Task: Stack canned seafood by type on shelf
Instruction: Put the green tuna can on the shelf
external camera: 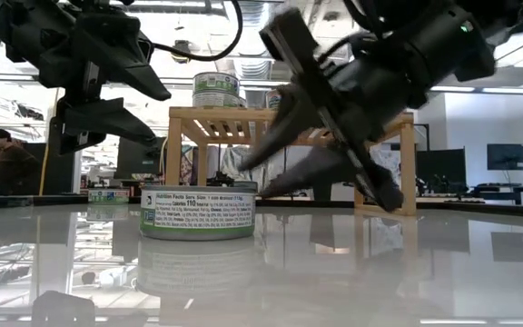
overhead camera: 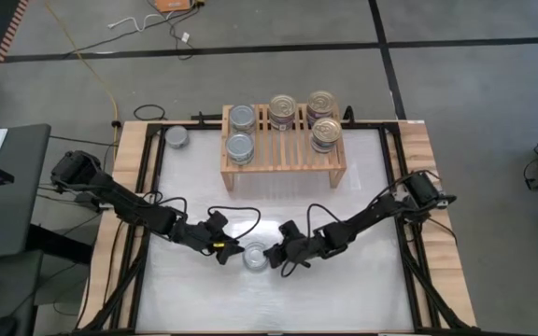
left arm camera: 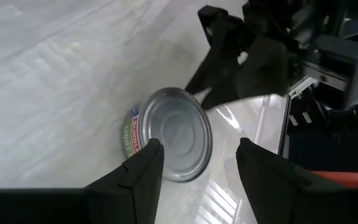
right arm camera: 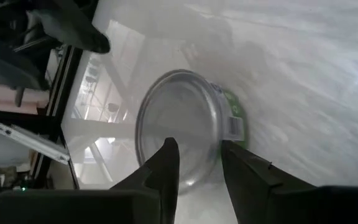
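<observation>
A silver-topped can (overhead camera: 255, 257) with a green label stands flat on the white table a little in front of its middle, also seen in the low view (external camera: 198, 213). My left gripper (overhead camera: 224, 249) is open just left of it, and the can shows beyond its fingers in the left wrist view (left arm camera: 169, 134). My right gripper (overhead camera: 276, 257) is open just right of the can, a little above the table (external camera: 320, 150). Neither touches the can. The wooden shelf (overhead camera: 283, 161) at the far middle holds two silver-topped cans (overhead camera: 240, 133) on its left and three gold-topped cans (overhead camera: 306, 117) on its right.
Another silver-topped can (overhead camera: 176, 137) stands on the table left of the shelf. Wooden planks (overhead camera: 131, 187) and black rails border the table's left and right sides. Cables trail from both arms over the table's middle.
</observation>
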Controlling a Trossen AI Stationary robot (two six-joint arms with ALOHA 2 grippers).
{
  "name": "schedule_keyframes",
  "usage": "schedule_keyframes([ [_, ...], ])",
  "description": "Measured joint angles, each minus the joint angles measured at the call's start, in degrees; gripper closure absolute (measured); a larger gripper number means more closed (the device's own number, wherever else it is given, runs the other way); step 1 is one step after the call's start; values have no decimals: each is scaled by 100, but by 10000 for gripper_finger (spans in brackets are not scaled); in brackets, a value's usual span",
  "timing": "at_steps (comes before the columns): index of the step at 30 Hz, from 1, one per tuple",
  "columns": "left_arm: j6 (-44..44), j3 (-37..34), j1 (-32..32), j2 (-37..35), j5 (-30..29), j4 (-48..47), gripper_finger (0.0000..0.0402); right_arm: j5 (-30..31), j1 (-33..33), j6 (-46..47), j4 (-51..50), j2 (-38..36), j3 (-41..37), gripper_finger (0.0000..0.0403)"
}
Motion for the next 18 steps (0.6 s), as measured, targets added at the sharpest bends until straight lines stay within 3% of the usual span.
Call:
schedule_keyframes([
  [18,29,2,-13,-2,-15,-69,208,-235,-42,-15,-204,30,34,274],
])
